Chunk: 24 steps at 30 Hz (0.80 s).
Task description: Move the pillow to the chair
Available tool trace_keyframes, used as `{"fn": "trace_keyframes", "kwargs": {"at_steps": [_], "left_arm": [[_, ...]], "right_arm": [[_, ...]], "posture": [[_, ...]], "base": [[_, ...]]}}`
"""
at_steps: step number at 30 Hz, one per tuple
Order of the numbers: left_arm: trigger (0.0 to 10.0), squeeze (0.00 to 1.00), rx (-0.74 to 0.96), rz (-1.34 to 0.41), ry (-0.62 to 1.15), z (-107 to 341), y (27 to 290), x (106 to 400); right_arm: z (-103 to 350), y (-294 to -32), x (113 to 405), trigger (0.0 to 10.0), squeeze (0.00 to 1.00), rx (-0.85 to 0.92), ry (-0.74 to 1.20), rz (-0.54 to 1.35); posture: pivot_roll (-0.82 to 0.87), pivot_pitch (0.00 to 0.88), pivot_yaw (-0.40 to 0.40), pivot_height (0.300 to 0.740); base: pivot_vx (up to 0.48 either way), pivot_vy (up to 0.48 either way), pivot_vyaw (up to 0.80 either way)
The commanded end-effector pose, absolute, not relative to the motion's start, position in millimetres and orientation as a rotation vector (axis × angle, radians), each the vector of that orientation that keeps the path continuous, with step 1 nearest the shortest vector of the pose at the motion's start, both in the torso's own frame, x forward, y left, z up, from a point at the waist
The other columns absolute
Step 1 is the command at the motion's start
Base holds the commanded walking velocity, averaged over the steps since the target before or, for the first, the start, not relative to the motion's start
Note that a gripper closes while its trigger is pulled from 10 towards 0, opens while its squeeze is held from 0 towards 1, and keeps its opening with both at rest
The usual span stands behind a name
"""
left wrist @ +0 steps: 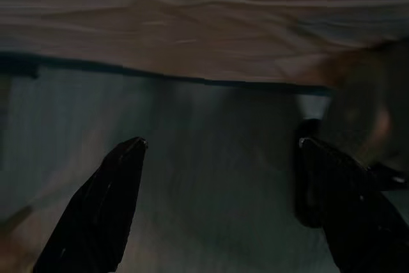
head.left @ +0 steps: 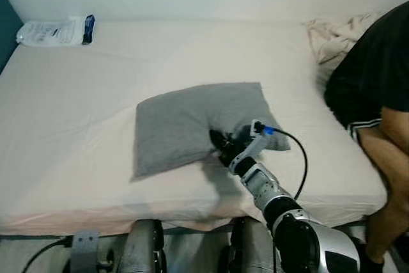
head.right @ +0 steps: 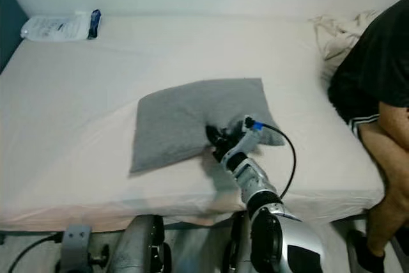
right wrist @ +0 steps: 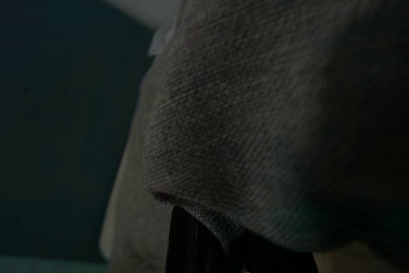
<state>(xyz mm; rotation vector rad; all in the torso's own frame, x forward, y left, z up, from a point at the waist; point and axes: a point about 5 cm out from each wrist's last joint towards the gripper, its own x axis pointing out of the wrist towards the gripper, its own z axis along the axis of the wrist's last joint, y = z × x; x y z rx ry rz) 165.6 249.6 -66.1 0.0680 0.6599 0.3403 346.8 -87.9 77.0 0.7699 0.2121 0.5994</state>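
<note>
Right tool (head.left: 220,147) grips the near edge of the grey fabric pillow (head.left: 192,123); a shallow pinch risks slippage when lifted off the bed.

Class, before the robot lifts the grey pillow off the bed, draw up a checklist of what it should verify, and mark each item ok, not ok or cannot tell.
1. Right gripper at the pillow: ok, at its near edge.
2. Fingers closed on fabric: cannot tell; the right wrist view has cloth draped over them.
3. Nothing lying on the pillow: ok.
4. Left gripper out of the way: ok, open, low beside the bed.
5. Person clear of the lift: not ok, seated close on the bed's right edge.
6. Chair located: cannot tell.
</note>
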Motion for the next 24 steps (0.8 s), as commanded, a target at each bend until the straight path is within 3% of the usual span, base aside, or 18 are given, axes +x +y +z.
{"fn": "trace_keyframes", "kwargs": {"at_steps": [1, 6, 14, 15, 16, 24], "left_arm": [[10.0, 0.0, 0.038, 0.46, 0.702, -68.9, 263.7, 153.9], [10.0, 0.0, -0.01, 0.542, 0.664, -63.0, 270.7, 162.7], [10.0, 0.0, -0.052, 0.537, 0.642, -60.0, 263.6, 175.9], [10.0, 0.0, -0.065, 0.534, 0.648, -61.0, 260.9, 176.7], [10.0, 0.0, -0.071, 0.528, 0.655, -62.0, 258.2, 177.0], [10.0, 0.0, -0.1, 0.535, 0.767, -76.6, 244.6, 160.7]], "right_arm": [[73.6, -69.4, 338.2, 0.0, 0.0, 0.749, 0.246, 0.731], [70.7, -57.4, 332.9, 0.0, 0.0, 0.735, 0.274, 0.783], [61.2, -47.2, 326.1, 0.0, 0.0, 0.641, 0.344, 0.787], [58.0, -47.5, 324.8, 3.8, 0.0, 0.618, 0.36, 0.771], [54.3, -47.5, 323.2, 10.0, 0.0, 0.589, 0.385, 0.758], [22.5, -61.1, 303.8, 10.0, 0.0, 0.463, 0.514, 0.686]], "posture": [[0.13, 0.123, -0.103, 0.645], [0.13, 0.089, -0.119, 0.67], [0.14, 0.038, -0.131, 0.7], [0.14, 0.029, -0.134, 0.705], [0.14, 0.026, -0.134, 0.71], [0.14, 0.0, -0.147, 0.71]], "base": [[0.0, 0.0, 0.0], [0.0, 0.0, 0.0], [0.0, 0.0, 0.0], [0.0, 0.0, 0.0], [0.0, 0.0, 0.0], [0.0, 0.0, 0.0]]}}
